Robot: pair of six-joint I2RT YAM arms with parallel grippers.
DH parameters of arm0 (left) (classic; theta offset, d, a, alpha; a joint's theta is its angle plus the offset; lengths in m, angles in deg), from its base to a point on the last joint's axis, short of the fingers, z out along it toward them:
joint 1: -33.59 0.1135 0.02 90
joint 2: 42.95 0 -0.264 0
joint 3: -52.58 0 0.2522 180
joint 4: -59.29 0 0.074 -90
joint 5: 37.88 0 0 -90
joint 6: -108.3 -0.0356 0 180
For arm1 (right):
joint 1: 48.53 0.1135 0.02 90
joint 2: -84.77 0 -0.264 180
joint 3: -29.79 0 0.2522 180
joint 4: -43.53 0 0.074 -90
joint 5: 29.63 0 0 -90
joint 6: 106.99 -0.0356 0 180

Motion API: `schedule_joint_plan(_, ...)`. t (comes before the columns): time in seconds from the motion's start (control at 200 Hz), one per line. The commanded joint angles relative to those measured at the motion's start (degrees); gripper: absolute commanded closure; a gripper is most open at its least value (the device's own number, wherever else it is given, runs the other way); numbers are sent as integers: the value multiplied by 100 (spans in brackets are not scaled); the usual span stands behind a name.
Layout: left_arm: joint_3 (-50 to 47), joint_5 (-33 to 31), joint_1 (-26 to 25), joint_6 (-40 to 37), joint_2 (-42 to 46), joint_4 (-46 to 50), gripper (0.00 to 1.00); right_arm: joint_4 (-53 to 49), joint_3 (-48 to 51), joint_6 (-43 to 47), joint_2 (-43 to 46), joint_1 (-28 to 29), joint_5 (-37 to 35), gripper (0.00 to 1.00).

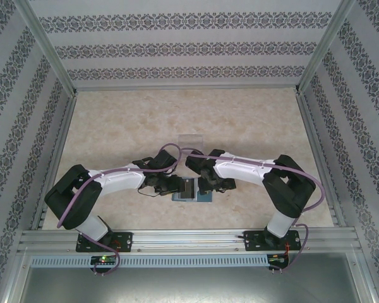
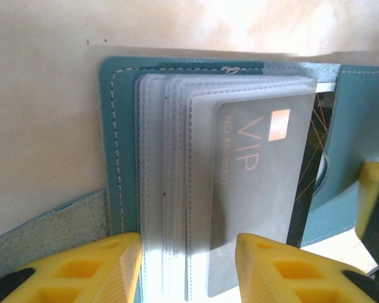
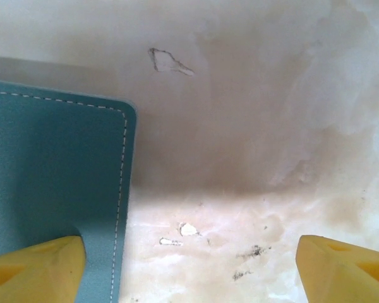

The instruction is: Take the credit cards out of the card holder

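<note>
The teal card holder lies open on the table between my two grippers. In the left wrist view its teal cover holds a stack of clear sleeves. A pale grey credit card marked VIP sits in the top sleeve, and a dark card's edge shows beside it. My left gripper is open, its yellow fingers standing apart over the sleeves' near end. My right gripper is wide open, one finger over the holder's right flap, the other over bare table.
A clear plastic tray stands on the table just behind the holder. Metal frame rails and patterned walls bound the beige table on three sides. Small chips mark the tabletop near the right gripper.
</note>
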Motion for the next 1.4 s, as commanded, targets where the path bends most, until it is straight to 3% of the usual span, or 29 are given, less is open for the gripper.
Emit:
schedule_joint_plan(0.0,-170,63,-122,73,-93,-41,55,-41,-31,-13,385,18,136,18)
schedule_joint_plan(0.605,-142,-19,-122,77,-64,46,59,898,-56,-239,1304,10,1246,64)
schedule_joint_plan(0.849,-113,-3,-122,114,-45,67,60,1906,466,-534,1179,-104,2319,67)
schedule_joint_plan(1.394,194,-261,-122,-38,-148,470,62,2887,1537,-622,1010,-793,2772,72)
